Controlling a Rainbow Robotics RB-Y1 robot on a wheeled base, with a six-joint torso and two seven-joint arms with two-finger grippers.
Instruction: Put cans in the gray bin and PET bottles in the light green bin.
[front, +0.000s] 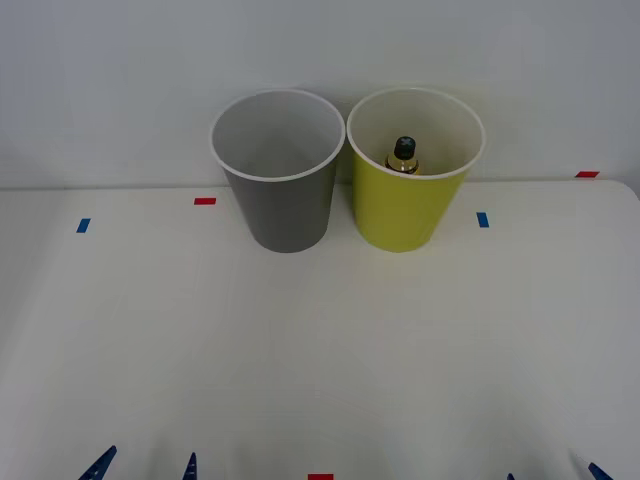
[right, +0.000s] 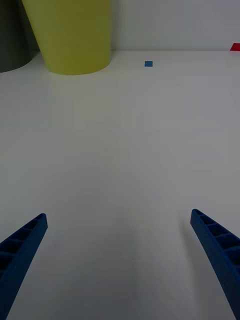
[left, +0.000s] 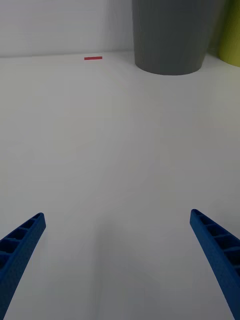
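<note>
The gray bin (front: 282, 190) and the light green bin (front: 408, 200) stand side by side at the back of the white table (front: 320, 350). A small yellow PET bottle (front: 403, 156) with a dark cap stands inside the light green bin. The gray bin's inside looks pale and bare from here. No cans are in view. My left gripper (front: 145, 466) waits open at the table's near edge on the left, facing the gray bin (left: 172, 35). My right gripper (front: 555, 474) waits open at the near edge on the right, facing the light green bin (right: 72, 35).
Small red tape marks (front: 205, 201) and blue tape marks (front: 482, 219) dot the table around the bins. A white wall rises right behind the bins. Wide bare table lies between the grippers and the bins.
</note>
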